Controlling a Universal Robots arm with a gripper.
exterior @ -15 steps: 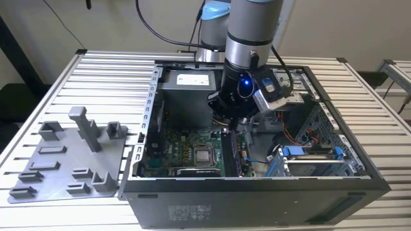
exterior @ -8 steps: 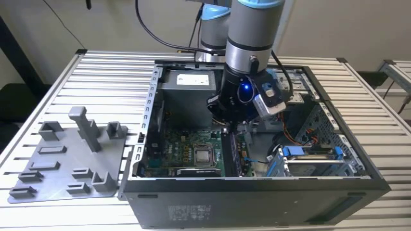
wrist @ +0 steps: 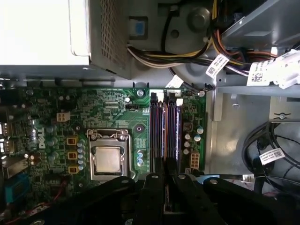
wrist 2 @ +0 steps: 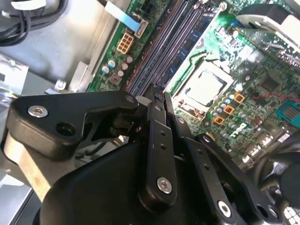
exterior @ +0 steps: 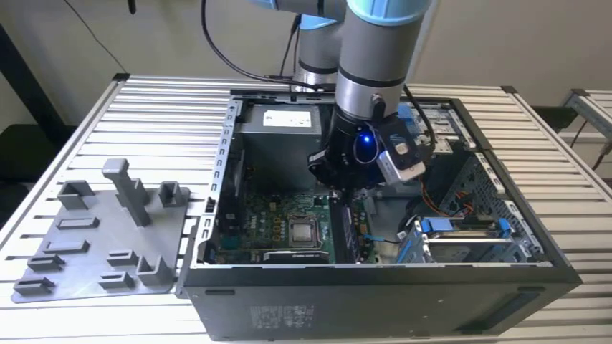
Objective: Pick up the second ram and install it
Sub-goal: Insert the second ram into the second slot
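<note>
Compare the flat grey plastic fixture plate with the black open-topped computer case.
The grey plate lies flat and low, carrying posts and blocks; the black case is a tall box holding a green motherboard. The gripper is inside the case, away from the plate. Both sit on the slatted table.

Robot arm: grey tubular links, pale-blue joint caps.
Black cables loop down behind the upper links. Wrist carries a black housing with a lit blue lamp, plus a silver-and-black camera block strapped alongside. Gripper: matte black linkage bars and rounded knuckles, pinned with silver screws and bolts, narrow black jaws at the tip.
</note>
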